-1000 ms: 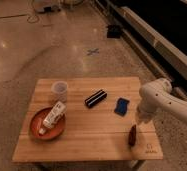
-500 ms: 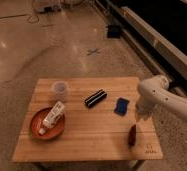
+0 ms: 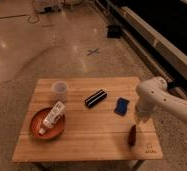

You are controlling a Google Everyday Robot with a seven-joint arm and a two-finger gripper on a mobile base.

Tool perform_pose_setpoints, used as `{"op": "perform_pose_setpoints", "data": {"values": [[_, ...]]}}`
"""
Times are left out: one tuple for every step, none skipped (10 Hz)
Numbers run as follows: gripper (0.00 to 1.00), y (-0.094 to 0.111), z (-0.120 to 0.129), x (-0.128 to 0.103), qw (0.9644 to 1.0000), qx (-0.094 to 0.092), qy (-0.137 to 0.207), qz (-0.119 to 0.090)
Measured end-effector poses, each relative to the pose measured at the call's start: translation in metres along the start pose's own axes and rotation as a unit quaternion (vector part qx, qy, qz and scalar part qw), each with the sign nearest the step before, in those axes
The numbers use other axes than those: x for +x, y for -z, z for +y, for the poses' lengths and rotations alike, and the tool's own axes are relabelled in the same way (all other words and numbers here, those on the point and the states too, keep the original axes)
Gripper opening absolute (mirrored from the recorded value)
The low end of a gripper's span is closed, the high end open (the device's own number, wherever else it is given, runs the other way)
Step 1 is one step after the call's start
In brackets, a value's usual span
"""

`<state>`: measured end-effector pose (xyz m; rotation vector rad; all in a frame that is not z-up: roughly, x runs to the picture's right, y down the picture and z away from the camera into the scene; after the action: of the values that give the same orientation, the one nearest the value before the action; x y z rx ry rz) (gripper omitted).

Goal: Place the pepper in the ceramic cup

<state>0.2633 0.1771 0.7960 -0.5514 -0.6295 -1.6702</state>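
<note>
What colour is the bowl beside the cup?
The bowl is red-orange, seen in the camera view; the gripper is down by the pepper.

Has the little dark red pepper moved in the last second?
No. The pepper lies where it did, in front of the blue piece near the table's right edge. The tool is just above its far end.

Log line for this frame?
slim dark red-brown pepper: on wooden table, front right | gripper: just above it | pale round ceramic cup: back left, without pepper

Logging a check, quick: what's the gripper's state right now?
Gripper: just above the pepper at the table's right front; state cannot be told.
</note>
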Motion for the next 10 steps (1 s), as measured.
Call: {"op": "perform_pose_setpoints", "data": {"values": [[0.42, -0.006, 0.004, 0.004, 1.0000, 0.004, 0.004, 0.002], [0.42, -0.014, 0.007, 0.006, 0.9999, -0.002, 0.010, -0.001], [0.42, -0.017, -0.001, 0.006, 1.0000, -0.001, 0.009, 0.000], [0.42, -0.013, -0.004, 0.004, 1.0000, -0.003, 0.006, 0.002], [0.42, -0.009, -0.005, -0.002, 1.0000, -0.002, 0.000, 0.001], [0.42, -0.012, -0.008, 0.002, 0.9999, 0.005, -0.003, 0.011], [0.42, -0.021, -0.004, 0.000, 0.9994, 0.025, -0.004, 0.022], [0.42, -0.024, 0.002, 0.002, 0.9992, 0.032, -0.003, 0.023], [0.42, -0.023, 0.001, 0.007, 0.9996, 0.022, 0.002, 0.019], [0.42, -0.023, 0.000, 0.006, 0.9999, 0.006, -0.002, 0.011]]}}
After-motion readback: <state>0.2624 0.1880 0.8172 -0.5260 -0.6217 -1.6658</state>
